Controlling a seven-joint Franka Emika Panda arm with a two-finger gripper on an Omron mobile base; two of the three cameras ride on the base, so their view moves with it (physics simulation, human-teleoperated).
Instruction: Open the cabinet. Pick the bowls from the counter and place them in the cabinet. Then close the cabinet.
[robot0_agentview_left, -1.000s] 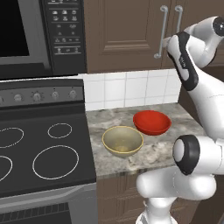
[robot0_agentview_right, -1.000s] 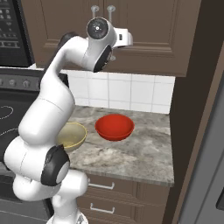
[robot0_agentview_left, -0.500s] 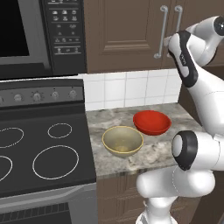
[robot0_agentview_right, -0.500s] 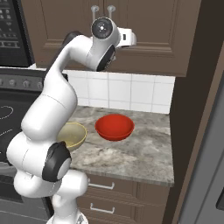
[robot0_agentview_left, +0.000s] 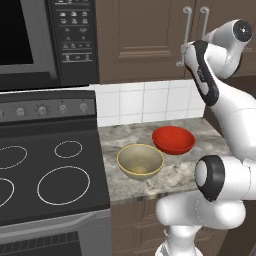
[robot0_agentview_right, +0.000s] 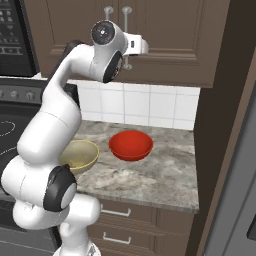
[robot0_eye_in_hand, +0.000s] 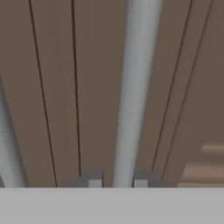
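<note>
- While both raised-panel doors stay shut, the brown wooden cabinet (robot0_agentview_left: 145, 40) hangs above the bench (robot0_agentview_right: 150, 175), its silver bar handle (robot0_eye_in_hand: 133, 96) running vertically.
- The claw (robot0_eye_in_hand: 117, 181) is clamped on that handle.
- Red bowl (robot0_agentview_right: 131, 145) and tan bowl (robot0_agentview_left: 140, 161) sit upright, just beside each other, open stone to their right.

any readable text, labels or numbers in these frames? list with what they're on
None can be read.
Microwave control panel: rows of pale button markings, too small and blurred to read.
Stove knob panel: marks around the knobs, unreadable.
Cabinet, red bowl, tan bowl, counter: no text.
</note>
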